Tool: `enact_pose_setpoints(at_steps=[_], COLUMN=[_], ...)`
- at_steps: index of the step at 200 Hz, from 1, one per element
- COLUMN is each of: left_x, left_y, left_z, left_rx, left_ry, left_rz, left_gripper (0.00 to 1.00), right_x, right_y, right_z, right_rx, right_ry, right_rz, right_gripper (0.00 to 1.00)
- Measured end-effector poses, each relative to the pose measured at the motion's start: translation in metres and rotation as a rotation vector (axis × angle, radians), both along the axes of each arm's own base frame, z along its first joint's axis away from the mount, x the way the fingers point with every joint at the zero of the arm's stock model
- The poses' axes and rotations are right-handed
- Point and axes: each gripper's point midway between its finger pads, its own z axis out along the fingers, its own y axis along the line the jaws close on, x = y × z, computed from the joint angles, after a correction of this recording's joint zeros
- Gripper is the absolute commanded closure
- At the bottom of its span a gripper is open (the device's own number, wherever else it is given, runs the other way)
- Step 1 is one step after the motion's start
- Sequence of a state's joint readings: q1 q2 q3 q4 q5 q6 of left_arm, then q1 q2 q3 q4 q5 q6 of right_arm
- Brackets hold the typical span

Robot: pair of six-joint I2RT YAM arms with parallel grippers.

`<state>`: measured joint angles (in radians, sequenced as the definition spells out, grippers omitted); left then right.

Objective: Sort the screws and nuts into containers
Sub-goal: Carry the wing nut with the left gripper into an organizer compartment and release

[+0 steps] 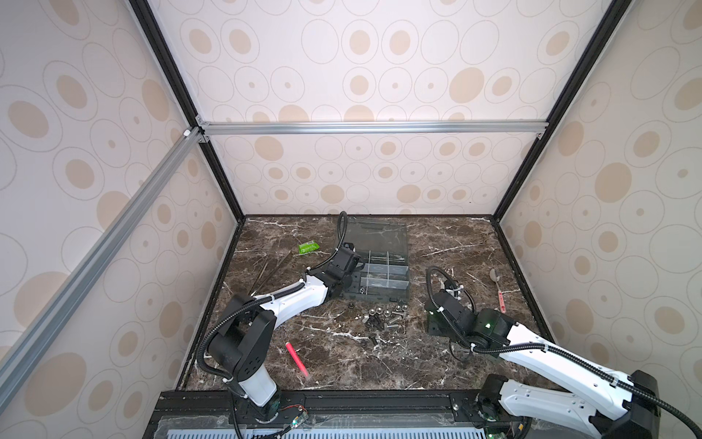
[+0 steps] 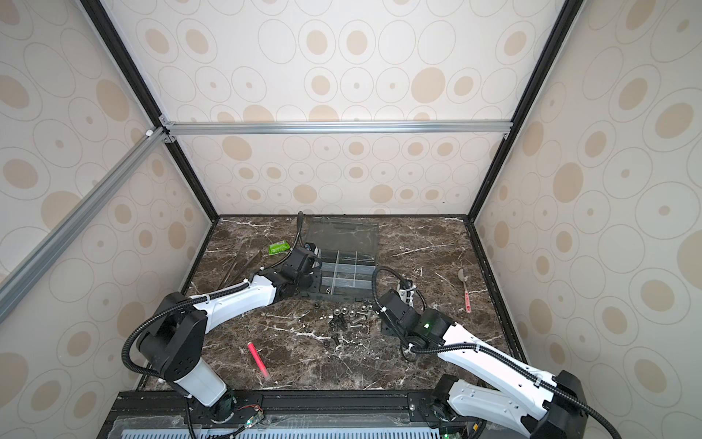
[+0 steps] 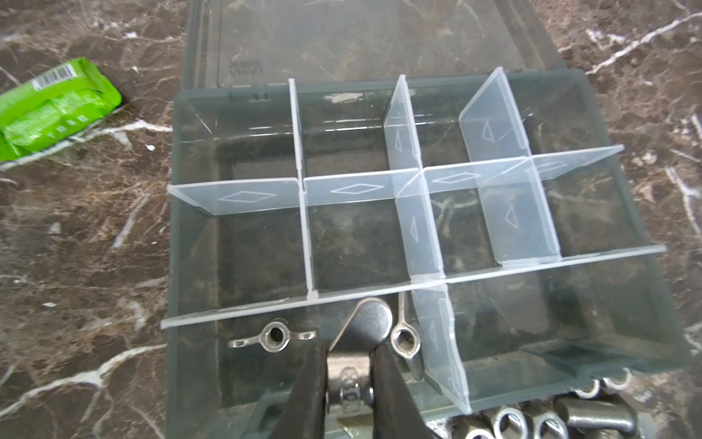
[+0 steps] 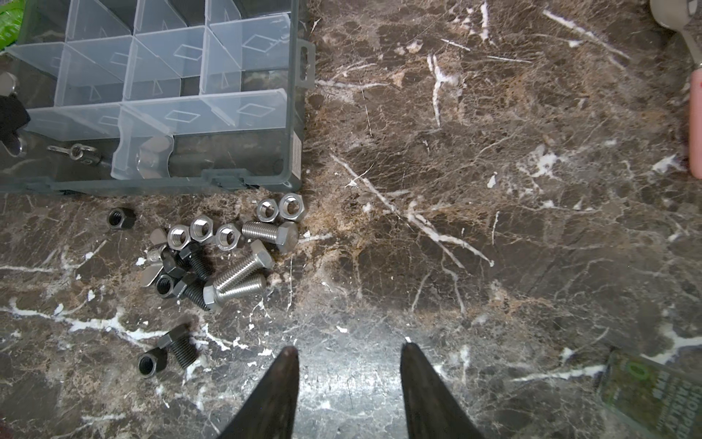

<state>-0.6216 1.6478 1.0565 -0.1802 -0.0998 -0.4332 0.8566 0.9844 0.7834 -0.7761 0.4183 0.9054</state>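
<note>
The dark grey organiser box (image 1: pixel 402 283) (image 3: pixel 174 228) lies open, its containers split by translucent dividers. My left gripper (image 3: pixel 347 351) hangs over the near-row container at the box's left end, shut on a silver wing nut (image 3: pixel 370 323) with one wing sticking up between the fingers. Two more wing nuts (image 3: pixel 274 336) (image 3: pixel 404 344) lie on that container's floor. A pile of silver and black screws and nuts (image 1: pixel 380 317) (image 4: pixel 224 258) sits on the marble just in front of the box. My right gripper (image 4: pixel 348 347) is open over bare marble to the right of the pile, with nothing between its fingers.
The box's clear lid (image 1: pixel 376 235) lies folded back behind it. A green packet (image 1: pixel 307 248) and metal tweezers (image 1: pixel 271 271) lie at the left, a pink pen (image 1: pixel 297 359) at the front. A pink-handled spoon (image 1: pixel 497 289) lies at the right.
</note>
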Motion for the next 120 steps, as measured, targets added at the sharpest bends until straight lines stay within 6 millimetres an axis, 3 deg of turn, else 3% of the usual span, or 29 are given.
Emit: enact_pose_setpoints(at_steps=[33,85,120], left_x=[-0.002,-0.011,-0.025], left_y=[-0.003,0.001,0.010], left_z=[-0.004,-0.014,-0.010], left_rx=[-0.028,-0.038,-0.069], left_ry=[0.007,0.030,0.023], left_rz=[-0.010,-0.007,0.008], left_gripper=[0.65,0.62,0.61], right_x=[0.000,0.000,0.000], right_y=[0.000,0.000,0.000], right_z=[0.000,0.000,0.000], right_rx=[0.002,0.003,0.005], right_ry=[-0.001,0.000,-0.001], right_rz=[-0.005,-0.006,-0.006], right_gripper=[0.53,0.53,0.53])
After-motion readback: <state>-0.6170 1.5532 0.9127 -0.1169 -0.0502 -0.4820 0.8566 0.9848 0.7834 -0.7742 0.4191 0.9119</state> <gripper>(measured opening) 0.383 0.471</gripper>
